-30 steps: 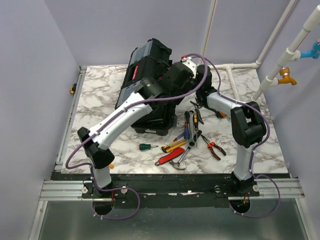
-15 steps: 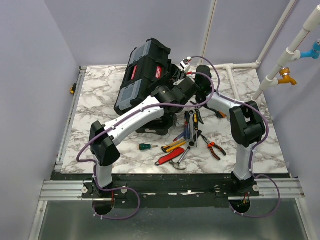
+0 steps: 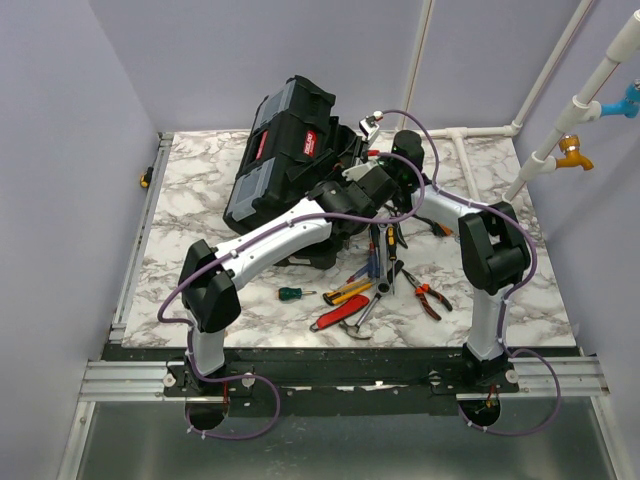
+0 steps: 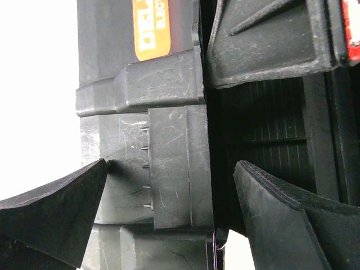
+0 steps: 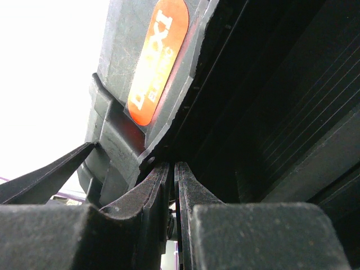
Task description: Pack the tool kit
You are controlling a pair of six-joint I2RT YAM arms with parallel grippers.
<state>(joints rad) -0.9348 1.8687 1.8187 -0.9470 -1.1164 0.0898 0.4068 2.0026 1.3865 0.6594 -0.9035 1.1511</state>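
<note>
Left arm is swinging rightward since the earlier frame. Left gripper (image 4: 170, 164) is standing released, toolbox (image 3: 285, 150) wall between its fingers. Right gripper (image 5: 171, 164) is clenching nearly closed just below the lid (image 5: 121, 56) rim; whether it is grasping the rim cannot be told. Hand tools (image 3: 375, 275) are lying in front of both.

I look down on a marbled white table (image 3: 190, 190), closed in by lilac walls (image 3: 60, 150). At its left edge sits a small yellow knob (image 3: 146, 180); to my right a white pipe (image 3: 570, 110) slants up, carrying an orange valve (image 3: 572, 150) and a blue fitting (image 3: 628, 100).
</note>
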